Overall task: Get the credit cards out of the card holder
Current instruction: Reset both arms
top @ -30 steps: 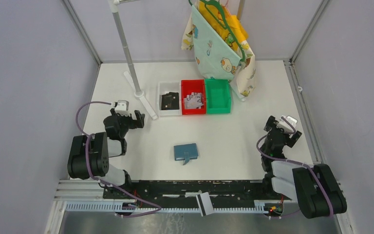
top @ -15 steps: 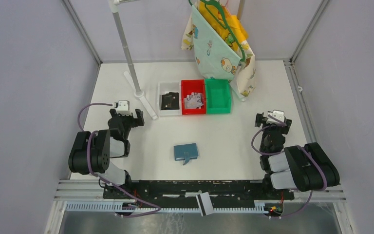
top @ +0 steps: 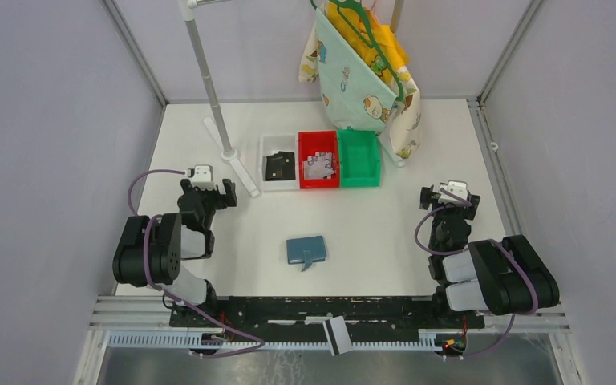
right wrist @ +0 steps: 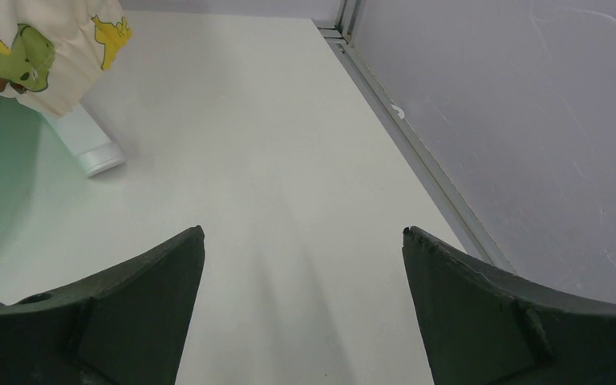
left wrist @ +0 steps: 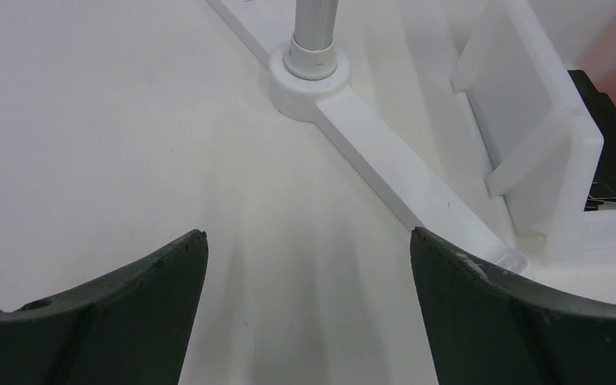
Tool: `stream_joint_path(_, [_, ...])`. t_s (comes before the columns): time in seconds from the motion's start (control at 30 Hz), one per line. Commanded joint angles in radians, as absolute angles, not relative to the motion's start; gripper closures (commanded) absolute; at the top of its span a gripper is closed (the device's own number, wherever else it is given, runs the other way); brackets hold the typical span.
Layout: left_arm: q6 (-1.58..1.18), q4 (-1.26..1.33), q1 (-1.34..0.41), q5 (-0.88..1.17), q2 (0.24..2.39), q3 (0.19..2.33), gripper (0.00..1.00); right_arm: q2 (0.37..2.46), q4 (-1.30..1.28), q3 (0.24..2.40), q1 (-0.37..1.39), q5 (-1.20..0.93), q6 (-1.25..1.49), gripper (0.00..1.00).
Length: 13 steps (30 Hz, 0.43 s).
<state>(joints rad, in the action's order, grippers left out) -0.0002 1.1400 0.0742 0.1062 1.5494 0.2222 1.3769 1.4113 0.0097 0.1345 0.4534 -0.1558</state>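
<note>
The card holder (top: 306,250), a teal-blue wallet, lies folded shut on the white table near the front middle, its snap tab pointing to the front. Small pale grey and white credit cards (top: 318,166) lie in the red bin (top: 318,139). My left gripper (top: 207,191) rests open at the left, well away from the wallet; in the left wrist view its gripper (left wrist: 307,234) holds nothing over bare table. My right gripper (top: 450,200) rests open at the right, and the right wrist view shows that gripper (right wrist: 302,231) empty too.
A white bin (top: 269,144) with black flat pieces (top: 279,167) and a green bin (top: 358,158) flank the red bin. A rack pole (top: 208,76) on a white foot (left wrist: 311,80) stands ahead of the left gripper. A printed cloth (top: 361,72) hangs at the back.
The right arm reached toward the back and its gripper swung left, then stayed still. The left arm shifted slightly. The wallet has not moved.
</note>
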Motion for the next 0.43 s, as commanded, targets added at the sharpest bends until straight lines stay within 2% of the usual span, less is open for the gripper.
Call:
stream_joint_path(0.0, [0.022,1.217,0.078,0.091,1.547,0.225,0.0,1.365,1.44,-0.104,0.129,0.441,-0.164,0.02])
stream_joint_path(0.4, [0.023,1.218,0.077,0.09,1.546,0.225,0.0,1.368,1.438,-0.104,0.128,0.431,-0.164,0.02])
